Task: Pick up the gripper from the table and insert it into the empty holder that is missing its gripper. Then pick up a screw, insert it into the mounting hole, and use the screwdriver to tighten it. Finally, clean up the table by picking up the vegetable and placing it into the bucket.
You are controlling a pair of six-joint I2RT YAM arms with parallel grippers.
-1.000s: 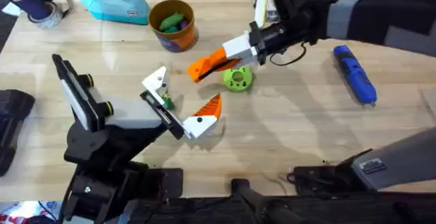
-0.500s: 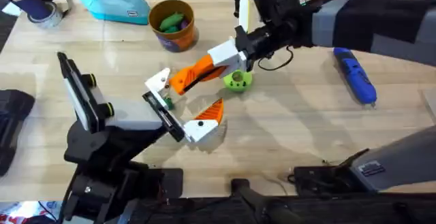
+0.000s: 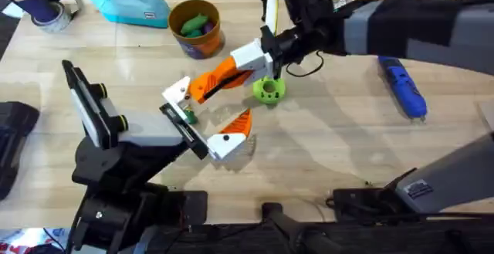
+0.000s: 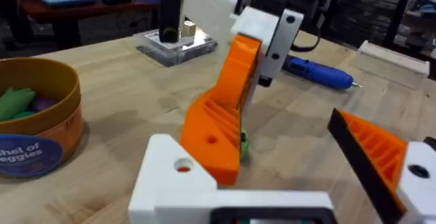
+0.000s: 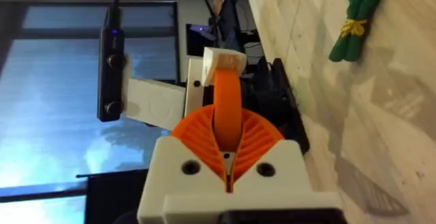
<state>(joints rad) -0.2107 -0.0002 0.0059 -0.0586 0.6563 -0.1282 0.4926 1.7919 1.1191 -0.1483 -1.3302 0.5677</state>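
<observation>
Overhead view: right gripper [image 3: 272, 51] grasps the gripper [image 3: 220, 74], its orange tip touching the holder [image 3: 177, 92].
Left gripper: wide open.

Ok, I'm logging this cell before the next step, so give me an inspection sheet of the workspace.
Surface: wooden table, no spills seen.
Job's things: gripper held at the holder, not seated; screwdriver lying at the right; bucket with vegetables inside.
Clutter: lime-green disc, blue pouch, tape roll.
Grippers: right gripper shut on the gripper; left arm bears the holder.
Cables: black cable by the right wrist.
Surroundings: window, and a desk with a tablet.
</observation>
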